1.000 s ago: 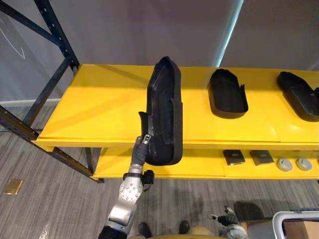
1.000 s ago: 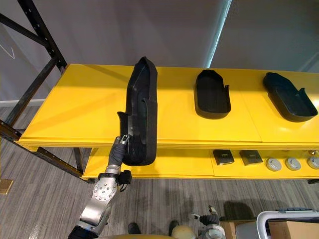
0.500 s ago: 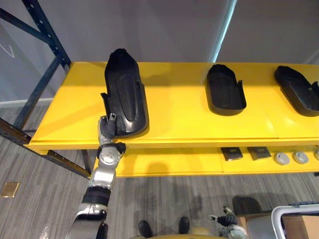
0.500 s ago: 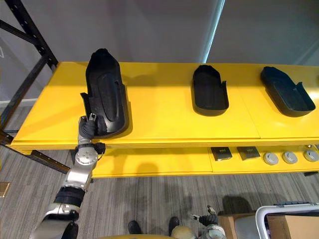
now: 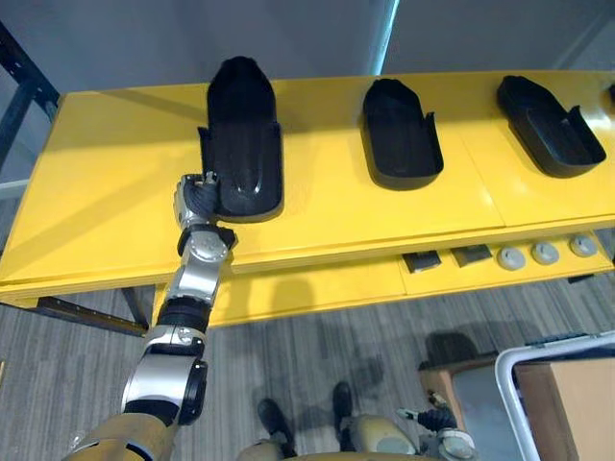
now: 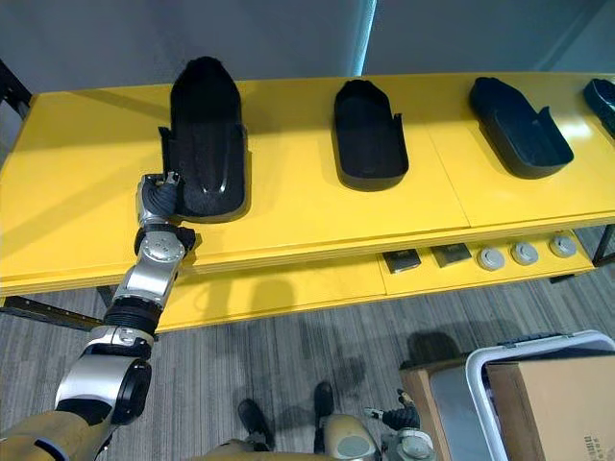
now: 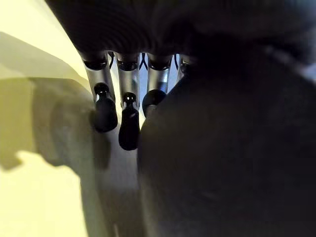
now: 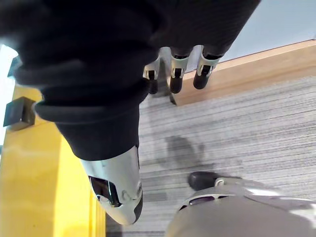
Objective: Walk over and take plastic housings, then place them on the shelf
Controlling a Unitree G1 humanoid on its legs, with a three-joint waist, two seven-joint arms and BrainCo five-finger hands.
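Housing [image 5: 240, 144] upright in air second ago, now flat on shelf [image 5: 115, 192], just ahead of left hand [image 5: 195, 199] fingers [image 7: 129, 126] still pinching its wall. Placed; release next. Right hand [image 8: 176, 74] slack, empty

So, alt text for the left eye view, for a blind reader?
The robot's left hand is at the near left corner of a black plastic housing lying on a yellow shelf; a second housing and a third housing lie to its right.
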